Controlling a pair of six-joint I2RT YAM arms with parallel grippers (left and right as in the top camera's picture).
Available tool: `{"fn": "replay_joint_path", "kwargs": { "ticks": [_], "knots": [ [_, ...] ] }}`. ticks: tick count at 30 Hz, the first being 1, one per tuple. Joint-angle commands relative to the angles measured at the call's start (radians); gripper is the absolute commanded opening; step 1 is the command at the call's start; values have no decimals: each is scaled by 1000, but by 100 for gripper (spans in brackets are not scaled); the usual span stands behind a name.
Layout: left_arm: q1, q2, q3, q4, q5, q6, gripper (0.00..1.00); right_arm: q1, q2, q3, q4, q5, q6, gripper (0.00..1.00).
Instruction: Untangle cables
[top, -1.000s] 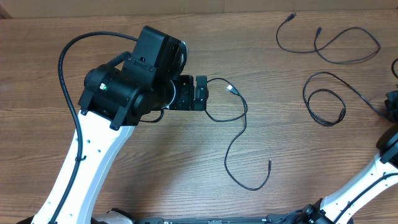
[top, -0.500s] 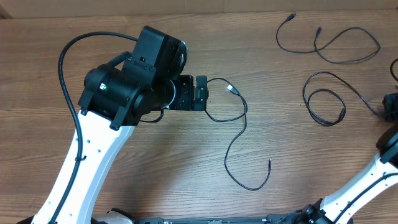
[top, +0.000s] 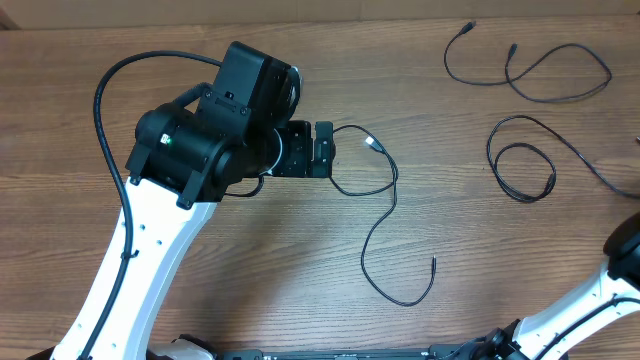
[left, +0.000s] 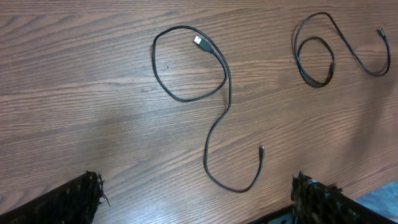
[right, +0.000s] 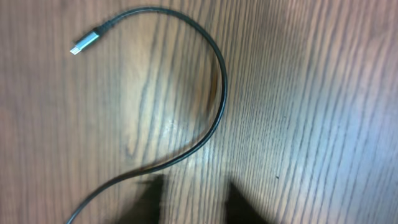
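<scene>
The left arm (top: 190, 150) reaches over the wooden bench (top: 290, 280) from the near left edge. The left jaws stand spread wide. In the wrist view, one fingertip (left: 81, 199) sits in each lower corner with bare wood between them, and they hold nothing.

The right arm (top: 590, 295) sits at the near right corner. In its wrist view, the right jaws show as two blurred dark tips, apart and empty. Just beyond them a cable length (right: 217, 106) with a grey plug (right: 84, 42) lies on the wood.

The cables lie separately on the bench, none crossing another:
- The near cable (top: 397, 180) lies just ahead of the left jaws. It forms one loop ending in a silvery plug (top: 373, 145), with an S-shaped tail running toward the near edge.
- The right cable (top: 520, 146) lies farther right, coiled once.
- The far cable (top: 555, 101) lies near the far right edge.
</scene>
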Motion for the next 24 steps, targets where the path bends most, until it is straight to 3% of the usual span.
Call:
{"fn": "replay_joint_path", "kwargs": {
  "ticks": [1,11,24],
  "knots": [
    [5,-17,1,1,-6,-14,100,2,-12,-16,7,22,3,76],
    [5,-17,1,1,-6,-14,99,-17,9,-327,287,63,3,81],
    [5,-17,1,1,-6,-14,100,-38,10,-443,476,43,-54,57]
  ]
}}
